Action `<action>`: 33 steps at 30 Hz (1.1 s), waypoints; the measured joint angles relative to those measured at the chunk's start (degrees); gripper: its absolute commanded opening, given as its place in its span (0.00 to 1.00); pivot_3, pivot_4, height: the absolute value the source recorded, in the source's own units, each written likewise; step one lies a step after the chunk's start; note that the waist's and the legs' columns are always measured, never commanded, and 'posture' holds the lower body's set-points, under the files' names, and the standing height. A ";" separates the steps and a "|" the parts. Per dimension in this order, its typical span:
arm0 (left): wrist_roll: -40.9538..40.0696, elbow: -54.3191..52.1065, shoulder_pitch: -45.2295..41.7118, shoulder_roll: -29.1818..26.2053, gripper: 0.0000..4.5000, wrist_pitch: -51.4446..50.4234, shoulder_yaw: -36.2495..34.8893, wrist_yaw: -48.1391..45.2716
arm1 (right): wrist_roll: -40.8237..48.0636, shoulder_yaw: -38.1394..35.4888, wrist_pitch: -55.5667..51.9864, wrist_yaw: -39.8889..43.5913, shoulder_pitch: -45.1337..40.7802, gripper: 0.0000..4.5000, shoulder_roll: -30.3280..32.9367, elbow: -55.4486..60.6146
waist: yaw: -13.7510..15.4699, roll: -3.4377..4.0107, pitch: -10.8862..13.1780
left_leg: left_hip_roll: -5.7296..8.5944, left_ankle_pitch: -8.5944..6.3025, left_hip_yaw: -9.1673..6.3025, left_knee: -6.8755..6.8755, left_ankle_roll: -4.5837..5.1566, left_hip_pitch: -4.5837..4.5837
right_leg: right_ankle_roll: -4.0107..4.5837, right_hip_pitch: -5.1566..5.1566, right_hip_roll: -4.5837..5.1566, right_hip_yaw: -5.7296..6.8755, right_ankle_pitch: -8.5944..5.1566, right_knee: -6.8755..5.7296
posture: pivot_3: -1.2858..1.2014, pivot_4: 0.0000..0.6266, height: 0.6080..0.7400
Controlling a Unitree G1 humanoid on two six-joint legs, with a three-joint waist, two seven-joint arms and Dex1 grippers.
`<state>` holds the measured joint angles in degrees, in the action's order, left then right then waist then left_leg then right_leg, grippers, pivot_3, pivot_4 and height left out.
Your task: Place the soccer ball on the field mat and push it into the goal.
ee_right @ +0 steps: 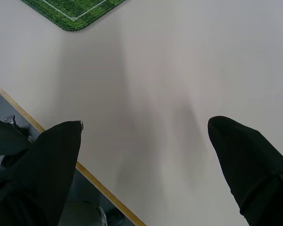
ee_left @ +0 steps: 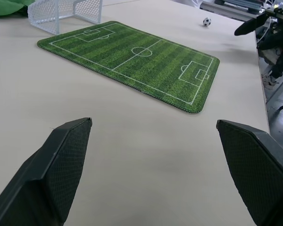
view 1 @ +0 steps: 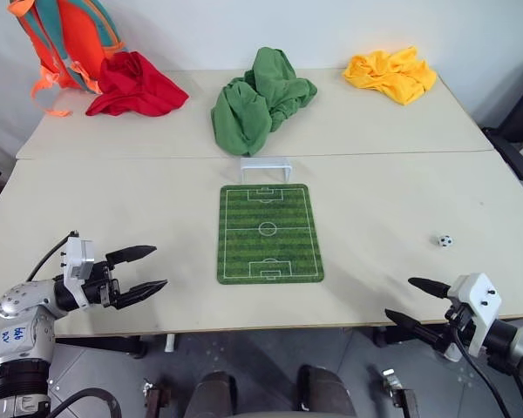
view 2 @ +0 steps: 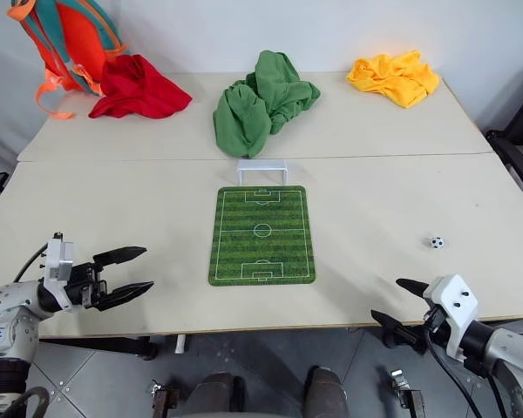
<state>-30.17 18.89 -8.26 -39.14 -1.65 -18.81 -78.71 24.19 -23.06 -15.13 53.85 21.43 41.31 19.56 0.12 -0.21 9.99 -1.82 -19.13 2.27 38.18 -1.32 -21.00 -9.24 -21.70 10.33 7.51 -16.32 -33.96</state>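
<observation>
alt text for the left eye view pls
A green field mat lies mid-table with a white goal at its far end; the soccer ball sits off to its right. Both grippers, left and right, hover open near the front edge.

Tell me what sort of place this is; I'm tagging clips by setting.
Probably a robot test room: two pale tables pushed together, staged with a toy field mat, goal and crumpled cloths.
</observation>
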 measured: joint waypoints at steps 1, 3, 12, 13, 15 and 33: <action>0.00 0.02 -0.07 0.22 1.00 0.42 0.00 -0.19 | 0.02 0.00 0.00 0.00 0.00 0.99 0.00 0.01 | 0.01 0.00 0.00 | 0.00 0.00 0.00 0.00 0.00 0.00 | 0.00 0.00 0.00 0.00 0.00 0.00 | 0.52 0.24 1.00; 0.02 0.11 -0.22 0.52 1.00 1.08 0.00 -0.15 | 0.11 0.01 0.00 -0.01 -0.09 0.99 -0.01 0.18 | 0.02 0.00 0.00 | 0.00 0.00 0.00 0.00 0.00 0.00 | 0.00 0.00 0.00 0.00 0.00 0.00 | 0.52 0.24 1.00; 0.15 0.36 -1.68 0.51 1.00 -0.37 0.00 1.36 | 2.57 -1.68 -3.74 -3.06 0.32 0.99 -0.04 5.11 | 0.13 0.00 0.00 | 0.00 0.00 -0.01 0.01 0.00 -0.01 | 0.00 0.00 0.00 0.00 0.00 -0.01 | 0.52 0.24 1.00; 0.12 0.38 -2.06 0.51 1.00 -0.70 0.00 1.37 | 3.04 -2.68 -4.75 -3.87 0.10 0.99 0.06 5.89 | 0.14 0.00 0.00 | 0.00 0.00 -0.01 0.02 0.00 -0.01 | 0.00 0.00 0.00 0.00 0.00 0.00 | 0.52 0.24 1.00; 0.02 0.92 -2.96 0.51 1.00 -0.83 -0.03 1.00 | 4.73 -4.86 -7.60 -5.51 -1.52 0.99 0.94 6.93 | 0.15 0.00 0.00 | 0.00 0.00 0.00 0.03 0.00 -0.02 | 0.00 0.00 0.00 -0.01 0.00 0.00 | 0.52 0.24 1.00; -3.74 3.74 -9.20 3.67 1.00 -4.72 0.75 -3.37 | 0.37 -3.64 -10.38 -11.92 -26.26 0.99 4.97 -22.66 | -0.21 0.00 0.00 | 0.01 0.00 0.03 0.04 0.00 -0.05 | 0.00 -0.01 0.00 0.01 0.01 0.01 | 0.52 0.24 1.00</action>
<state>-33.91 22.63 -17.45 -35.46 -6.37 -18.05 -82.08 24.56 -26.70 -25.50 41.93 -4.83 46.28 -3.10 -0.09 -0.22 9.99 -1.81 -19.12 2.30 38.22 -1.32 -21.05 -9.24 -21.71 10.33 7.52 -16.32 -33.95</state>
